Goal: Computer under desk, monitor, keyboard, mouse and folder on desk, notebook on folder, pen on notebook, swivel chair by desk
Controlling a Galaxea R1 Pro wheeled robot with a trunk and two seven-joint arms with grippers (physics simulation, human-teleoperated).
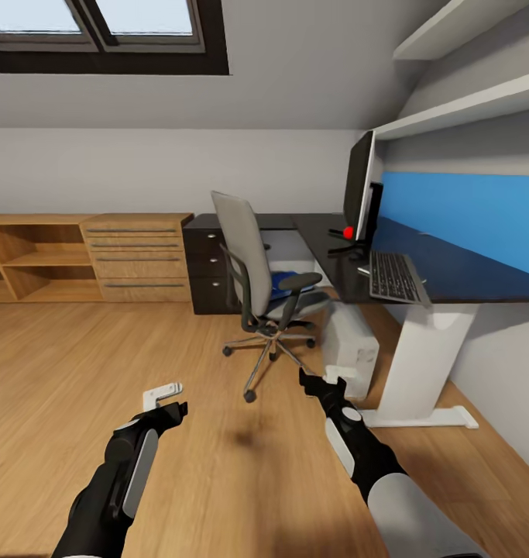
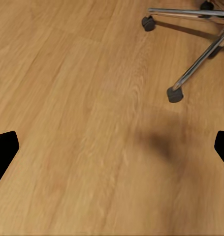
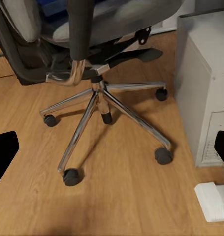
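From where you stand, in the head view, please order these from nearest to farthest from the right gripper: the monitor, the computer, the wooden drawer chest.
1. The computer, just beyond the right gripper, under the desk.
2. The monitor, higher up on the desk.
3. The wooden drawer chest, across the room against the back wall.

chair (image 1: 256,287) sitting beside counter (image 1: 450,271), folder (image 1: 283,280) lying on its seat | monitor (image 1: 359,190) and keyboard (image 1: 393,277) resting on counter | computer (image 1: 351,341) standing under it | both claws hanging over floor (image 1: 101,364)
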